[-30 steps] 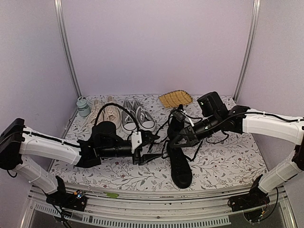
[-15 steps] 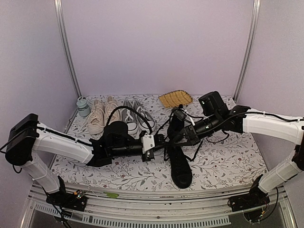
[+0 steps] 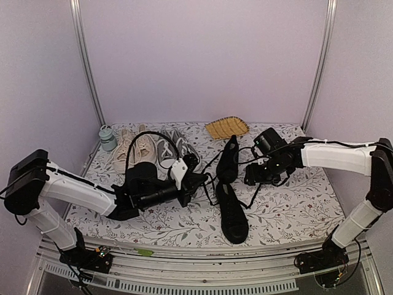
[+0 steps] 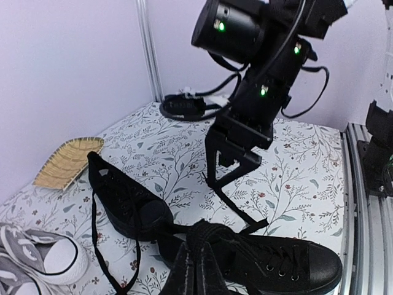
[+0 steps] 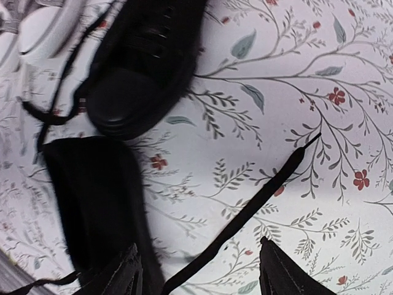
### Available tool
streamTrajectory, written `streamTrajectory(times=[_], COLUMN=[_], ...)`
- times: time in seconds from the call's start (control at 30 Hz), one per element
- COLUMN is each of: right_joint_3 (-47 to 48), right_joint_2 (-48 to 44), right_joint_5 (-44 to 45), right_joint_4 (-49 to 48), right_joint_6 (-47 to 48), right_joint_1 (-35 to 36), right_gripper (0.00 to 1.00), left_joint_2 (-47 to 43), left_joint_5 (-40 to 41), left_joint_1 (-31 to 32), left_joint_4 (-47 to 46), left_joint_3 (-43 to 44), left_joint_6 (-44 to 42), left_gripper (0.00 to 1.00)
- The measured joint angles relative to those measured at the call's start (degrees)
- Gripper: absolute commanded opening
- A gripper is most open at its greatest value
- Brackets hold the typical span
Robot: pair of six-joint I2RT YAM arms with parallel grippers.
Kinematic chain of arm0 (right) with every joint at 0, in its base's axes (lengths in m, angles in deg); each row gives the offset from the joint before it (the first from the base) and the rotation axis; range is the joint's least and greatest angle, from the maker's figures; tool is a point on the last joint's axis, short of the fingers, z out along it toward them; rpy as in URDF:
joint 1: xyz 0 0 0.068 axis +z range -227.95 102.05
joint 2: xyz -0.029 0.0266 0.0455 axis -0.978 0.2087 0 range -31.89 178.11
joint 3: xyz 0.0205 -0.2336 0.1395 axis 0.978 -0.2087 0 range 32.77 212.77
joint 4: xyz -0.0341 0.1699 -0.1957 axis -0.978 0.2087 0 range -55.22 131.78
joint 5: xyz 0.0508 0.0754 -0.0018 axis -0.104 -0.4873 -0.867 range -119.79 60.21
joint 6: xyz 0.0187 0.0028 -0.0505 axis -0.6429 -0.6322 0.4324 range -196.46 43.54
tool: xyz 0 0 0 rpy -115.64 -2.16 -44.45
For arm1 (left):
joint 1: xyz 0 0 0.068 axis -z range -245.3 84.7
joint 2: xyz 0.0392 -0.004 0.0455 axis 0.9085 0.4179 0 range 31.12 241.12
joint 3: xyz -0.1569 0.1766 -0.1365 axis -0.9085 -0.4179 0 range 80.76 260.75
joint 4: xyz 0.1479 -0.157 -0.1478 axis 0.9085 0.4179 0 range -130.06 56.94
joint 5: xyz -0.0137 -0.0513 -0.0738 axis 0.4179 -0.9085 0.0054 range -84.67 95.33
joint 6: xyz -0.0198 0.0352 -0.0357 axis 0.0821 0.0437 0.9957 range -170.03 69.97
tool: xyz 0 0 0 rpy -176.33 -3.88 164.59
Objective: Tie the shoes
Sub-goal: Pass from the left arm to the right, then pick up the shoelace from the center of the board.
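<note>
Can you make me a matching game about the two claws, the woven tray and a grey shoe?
Things:
1. left claw
2. right claw
3. woven tray
4. grey shoe

Clues:
A. has a white toe cap
B. open
C. shut on a black lace
D. yellow, at the back of the table

Pairs: 1-C, 2-B, 3-D, 4-A

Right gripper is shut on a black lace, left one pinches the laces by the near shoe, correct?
No: in the right wrist view the right gripper is open, the black lace lying loose between its fingers. The left gripper does pinch laces.
</note>
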Motion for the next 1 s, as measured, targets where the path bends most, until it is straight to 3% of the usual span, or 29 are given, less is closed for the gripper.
streamTrajectory(times=[0.27, 0.33, 0.4, 0.5, 0.53, 0.83, 1.0], right_joint_3=[0.4, 0.7, 0.8, 0.5, 0.2, -2.4, -3.5], right_joint_2=[15.5, 16.3, 16.6, 16.6, 16.6, 14.0, 5.7], right_joint_5=[6.6, 6.9, 7.0, 6.5, 6.2, 0.9, -4.4], right_joint_4=[-1.0, -1.7, -2.3, -3.6, -4.3, -6.6, -6.3], right_joint_6=[-2.8, -3.0, -3.3, -3.3, -3.2, -1.8, 2.3], right_joint_1=[-1.8, -2.0, -2.2, -2.3, -2.5, -4.1, -4.1], right_gripper=[0.66, 0.61, 0.45, 0.08, 0.02, 0.0, 0.0], left_joint_2=[-0.5, -0.5, -0.5, -0.7, -0.8, -1.6, -1.6], left_joint_5=[4.0, 4.2, 4.5, 5.0, 5.2, 5.4, 4.1], left_joint_1=[-0.1, -0.1, -0.1, -0.1, -0.1, -0.1, -0.1], left_joint_4=[-3.8, -4.9, -6.0, -7.1, -7.4, -8.6, -9.0], left_joint_3=[-3.4, -3.9, -4.5, -5.4, -5.5, -5.6, -5.6], left_joint_6=[9.1, 10.3, 10.8, 11.0, 11.0, 11.0, 11.2], left_gripper=[0.0, 0.0, 0.0, 0.0, 0.0, 0.0, 0.0])
